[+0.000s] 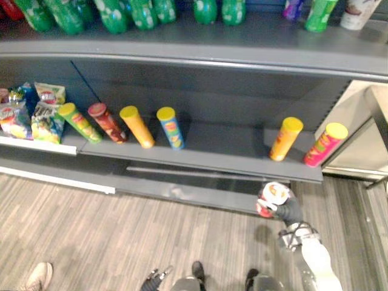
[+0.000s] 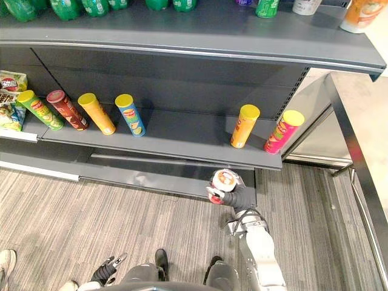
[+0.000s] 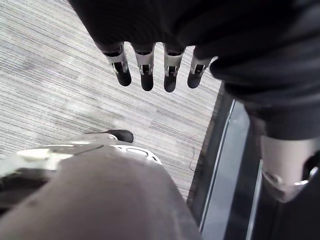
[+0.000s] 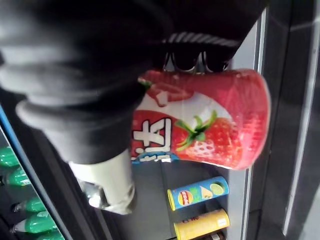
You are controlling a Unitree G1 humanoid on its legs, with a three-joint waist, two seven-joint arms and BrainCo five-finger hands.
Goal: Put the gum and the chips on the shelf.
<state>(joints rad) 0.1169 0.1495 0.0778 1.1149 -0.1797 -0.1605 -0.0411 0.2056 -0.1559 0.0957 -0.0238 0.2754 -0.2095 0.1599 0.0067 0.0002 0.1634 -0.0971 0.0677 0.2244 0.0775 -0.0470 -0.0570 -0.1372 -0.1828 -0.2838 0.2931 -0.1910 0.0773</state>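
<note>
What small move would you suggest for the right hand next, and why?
Probably raise the right hand and reach forward: its fingers curl round the red strawberry tub, held over the floor below the shelf, and the shelf lies bare between the blue can and the orange can to its right, so a spot seems free.

Glossy plastic-wrapped gum tub (image 4: 200,125), matt dark ribbed cover on the right robot hand (image 1: 290,211), smooth matt grey metal shelf (image 1: 230,142), glossy chip tubes (image 1: 137,126) with plastic lids, shiny green plastic bottles (image 1: 115,15) upper left, matt streaked floor (image 1: 91,230)
</note>
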